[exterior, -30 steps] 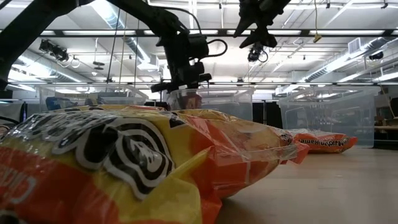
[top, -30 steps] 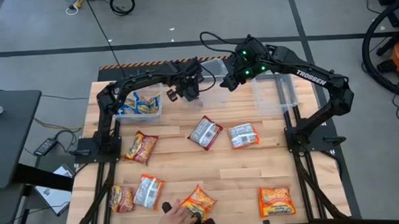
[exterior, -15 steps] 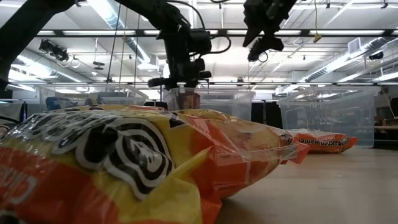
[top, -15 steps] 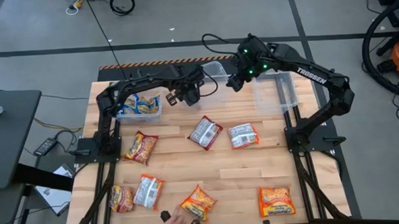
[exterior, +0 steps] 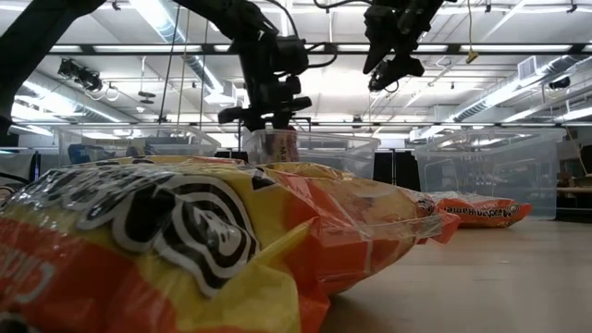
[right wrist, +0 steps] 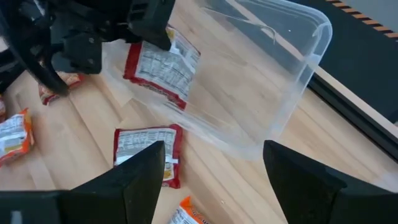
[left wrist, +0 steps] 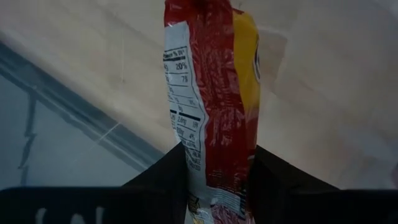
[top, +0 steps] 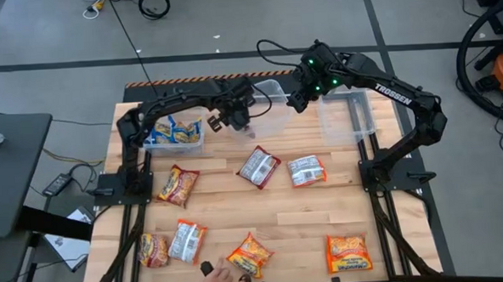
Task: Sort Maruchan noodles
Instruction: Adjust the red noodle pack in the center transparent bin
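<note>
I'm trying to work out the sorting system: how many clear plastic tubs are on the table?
3. The left tub, at the table's far left, holds blue packets; the middle tub sits far centre; the right tub stands far right. None seems hidden.

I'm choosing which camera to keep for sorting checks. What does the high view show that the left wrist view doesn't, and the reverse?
Only the high view: the right hand open over the middle tub, the blue packets in the left tub, the loose packets on the table, and a person's hand at the near edge. Only the left wrist view: the nutrition label on the red packet. Both: the left hand holding that packet.
</note>
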Controlling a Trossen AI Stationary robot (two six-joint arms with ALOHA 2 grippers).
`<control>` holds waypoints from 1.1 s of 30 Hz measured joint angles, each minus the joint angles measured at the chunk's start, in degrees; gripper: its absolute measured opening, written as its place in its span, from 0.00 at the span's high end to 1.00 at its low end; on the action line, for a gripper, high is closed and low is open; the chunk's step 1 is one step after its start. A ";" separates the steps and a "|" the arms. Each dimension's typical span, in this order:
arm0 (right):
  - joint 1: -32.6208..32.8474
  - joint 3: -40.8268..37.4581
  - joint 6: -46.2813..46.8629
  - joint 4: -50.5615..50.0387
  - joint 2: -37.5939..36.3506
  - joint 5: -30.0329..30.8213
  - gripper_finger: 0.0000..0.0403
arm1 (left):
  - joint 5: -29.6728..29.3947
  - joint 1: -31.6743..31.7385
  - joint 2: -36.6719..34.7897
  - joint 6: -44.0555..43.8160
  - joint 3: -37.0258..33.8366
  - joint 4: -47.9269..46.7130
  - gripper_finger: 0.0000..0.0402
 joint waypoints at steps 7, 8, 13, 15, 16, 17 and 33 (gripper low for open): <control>-0.04 0.00 -0.05 0.09 0.00 0.00 0.31 | -3.37 1.58 0.22 6.64 -2.54 2.06 0.67; -0.04 0.00 -0.11 0.21 0.00 0.00 0.31 | -3.37 1.70 0.22 6.72 -2.54 2.28 0.67; -0.04 0.00 -1.06 0.42 0.00 -0.02 0.31 | -3.76 1.18 0.22 6.91 -2.54 3.03 0.67; -0.04 0.00 -1.23 0.43 0.00 -0.02 0.31 | -4.14 0.79 0.22 7.26 -2.54 2.76 0.67; -0.04 0.00 -1.66 0.42 0.00 -0.02 0.31 | -3.83 0.57 0.22 7.79 -2.54 2.80 0.67; -0.04 0.00 -2.27 0.42 0.00 -0.02 0.31 | -3.58 0.38 0.22 8.54 -2.54 2.79 0.67; 0.07 0.00 -7.25 0.39 0.00 -1.36 0.31 | -5.47 -1.58 1.39 1.51 -2.43 -0.23 0.67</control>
